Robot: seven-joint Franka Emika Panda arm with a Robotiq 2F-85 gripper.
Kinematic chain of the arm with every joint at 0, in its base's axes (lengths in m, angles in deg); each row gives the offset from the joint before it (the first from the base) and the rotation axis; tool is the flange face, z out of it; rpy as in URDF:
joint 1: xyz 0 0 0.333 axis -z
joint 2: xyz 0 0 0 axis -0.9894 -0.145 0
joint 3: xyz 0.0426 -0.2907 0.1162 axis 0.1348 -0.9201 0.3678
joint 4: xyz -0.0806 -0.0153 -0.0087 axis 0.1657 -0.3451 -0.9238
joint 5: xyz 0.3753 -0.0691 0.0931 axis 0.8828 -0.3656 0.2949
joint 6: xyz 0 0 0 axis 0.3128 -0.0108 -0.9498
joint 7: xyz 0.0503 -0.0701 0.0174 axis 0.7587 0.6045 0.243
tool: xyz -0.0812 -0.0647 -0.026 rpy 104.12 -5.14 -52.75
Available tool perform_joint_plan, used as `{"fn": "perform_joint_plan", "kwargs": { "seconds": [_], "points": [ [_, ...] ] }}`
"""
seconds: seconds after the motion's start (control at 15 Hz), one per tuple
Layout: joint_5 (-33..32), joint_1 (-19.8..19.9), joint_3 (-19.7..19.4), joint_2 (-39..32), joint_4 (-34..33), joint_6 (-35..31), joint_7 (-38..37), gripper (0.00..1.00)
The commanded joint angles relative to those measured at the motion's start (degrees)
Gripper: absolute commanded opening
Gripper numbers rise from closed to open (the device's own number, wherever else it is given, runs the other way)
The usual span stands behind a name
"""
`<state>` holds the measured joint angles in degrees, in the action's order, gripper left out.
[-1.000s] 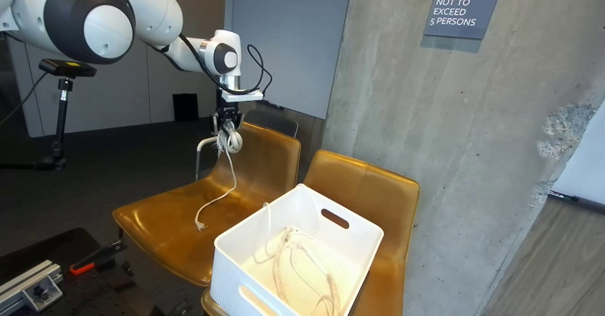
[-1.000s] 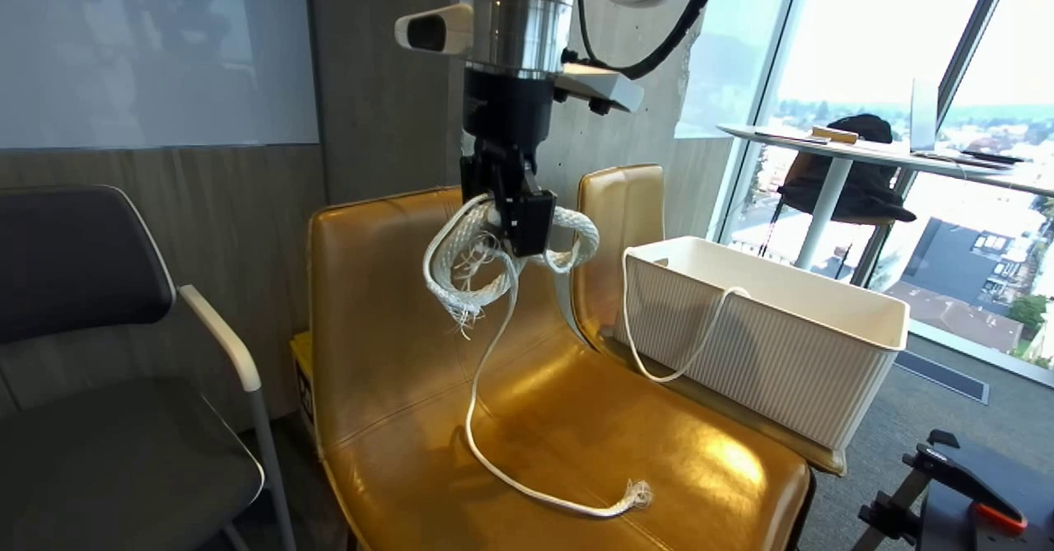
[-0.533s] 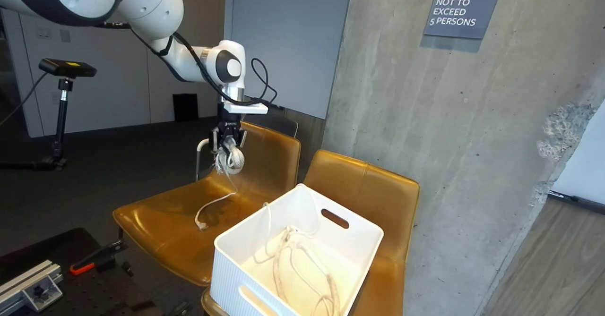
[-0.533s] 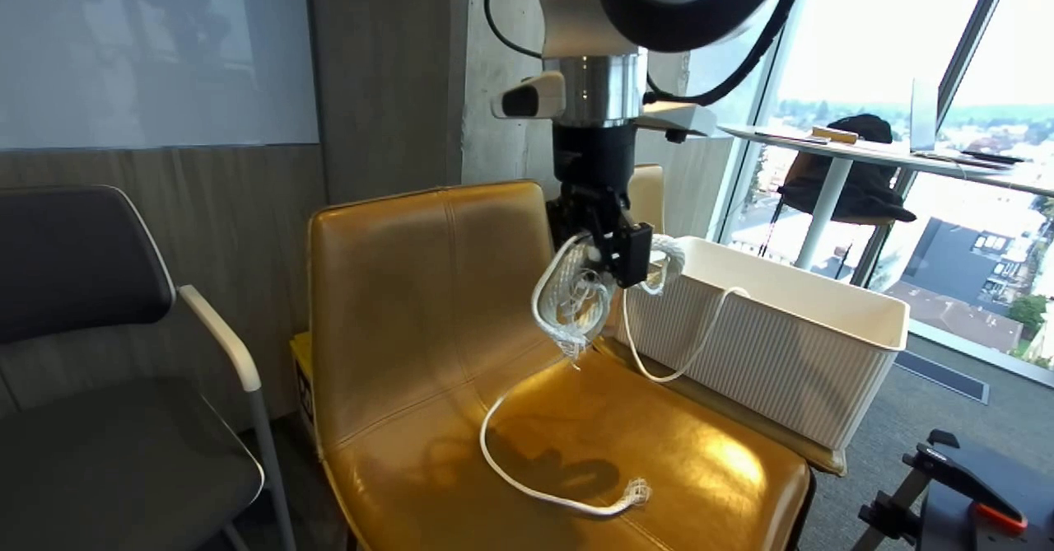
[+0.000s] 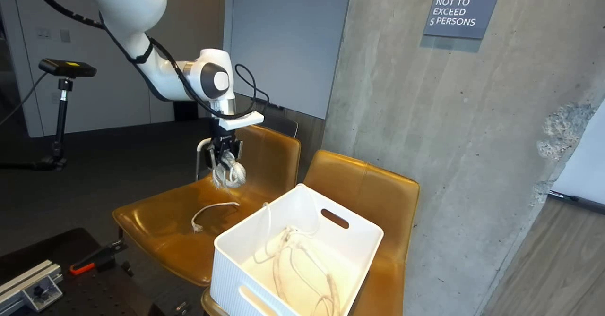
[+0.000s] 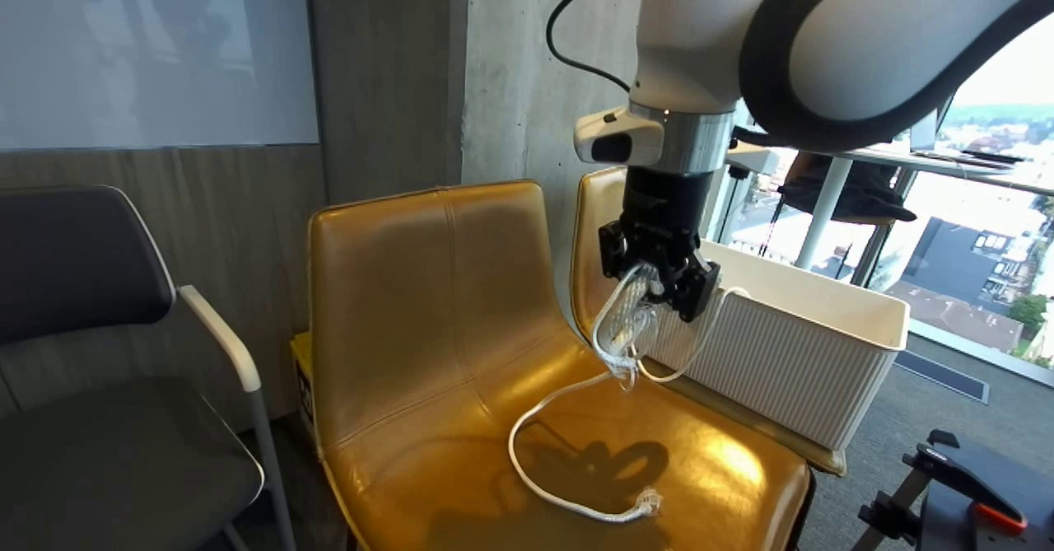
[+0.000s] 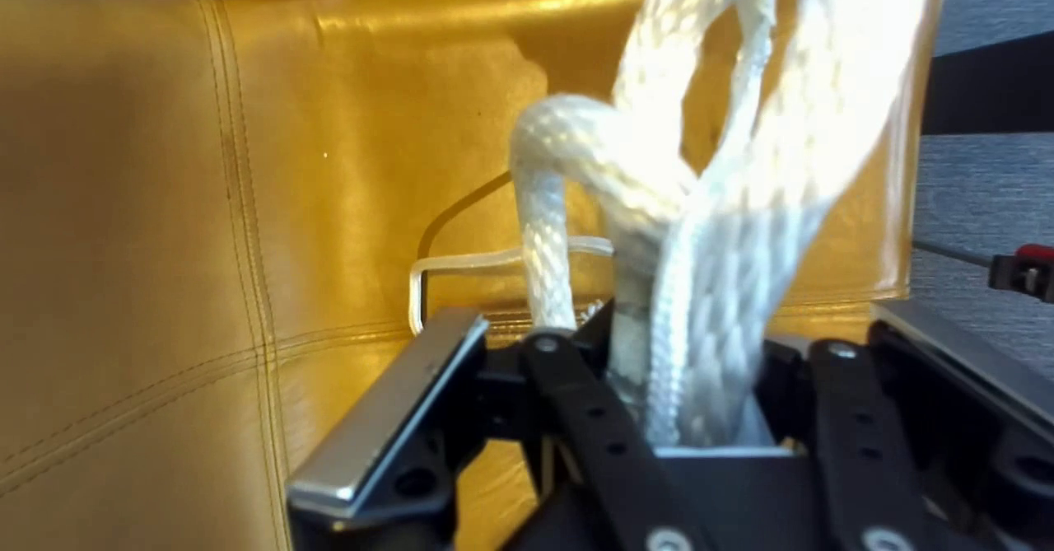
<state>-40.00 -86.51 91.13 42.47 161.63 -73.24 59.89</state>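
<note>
the claw [image 6: 656, 281] was pinching a coiled bundle of white rope [image 7: 725, 287], whose loops hung just beneath it, off the seat of the tan chair [image 6: 395, 304] under the claw. a thin tail [image 6: 512, 445] of that rope ran down below the claw and curved across the seat to a frayed end [image 6: 649, 501]. beside the claw and lower down, an open white bin [image 6: 782, 370] stood on a second tan chair [image 5: 364, 174], with more cord [image 5: 333, 285] inside and a loop [image 6: 669, 377] draped over its claw-side wall.
</note>
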Motion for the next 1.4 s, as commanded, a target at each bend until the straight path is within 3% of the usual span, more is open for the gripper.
{"fn": "perform_joint_plan", "kwargs": {
  "seconds": [0.0,0.2,0.27,0.33,0.53,1.0,1.33],
  "points": [
    [0.2,1.3,0.5,5.9,13.9,-15.7,-1.4,0.0],
    [1.4,2.2,0.3,6.3,17.6,-25.7,-3.0,0.0],
    [1.0,2.4,-0.3,6.1,17.4,-28.4,-4.1,0.25],
    [0.7,2.8,-0.7,5.8,16.6,-30.5,-4.9,0.27],
    [0.3,3.2,-1.1,4.1,11.2,-31.8,-6.0,0.48],
    [3.5,2.8,1.2,-3.6,-6.5,-19.1,-4.3,0.98],
    [2.4,4.5,-2.7,-6.9,-16.6,0.8,-1.0,1.0]
  ]
}}
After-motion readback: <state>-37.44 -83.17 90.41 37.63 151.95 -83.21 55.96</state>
